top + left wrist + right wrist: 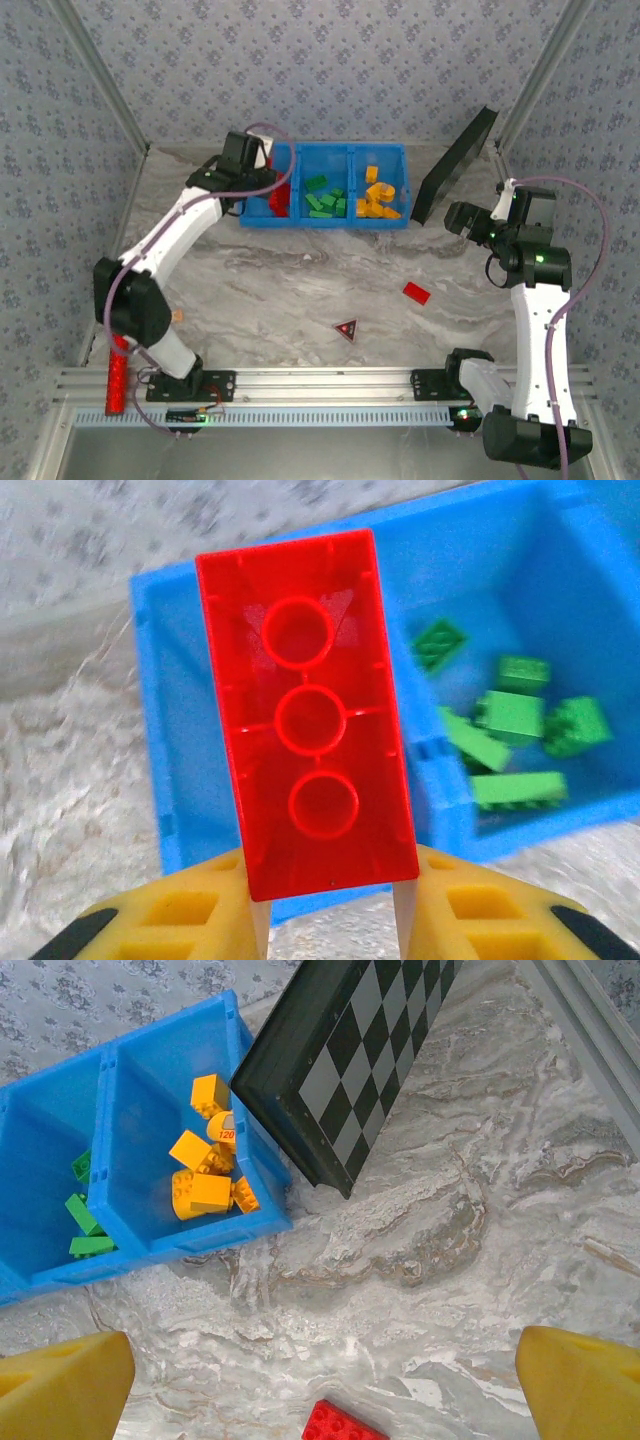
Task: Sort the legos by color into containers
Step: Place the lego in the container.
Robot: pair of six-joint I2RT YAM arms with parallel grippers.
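Red brick (308, 715) clamped in the left pincer (332, 915) over the tray's (325, 222) left compartment; right pincer (320, 1388) gapes wide above the counter (300, 280).

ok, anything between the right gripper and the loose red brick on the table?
Nothing visible. The right gripper hangs open over bare table, the red brick lying below it in the wrist view. The checkered board leans on the far side, beside the blue tray.

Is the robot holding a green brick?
No, the left end effector pinches a red brick above the blue tray.
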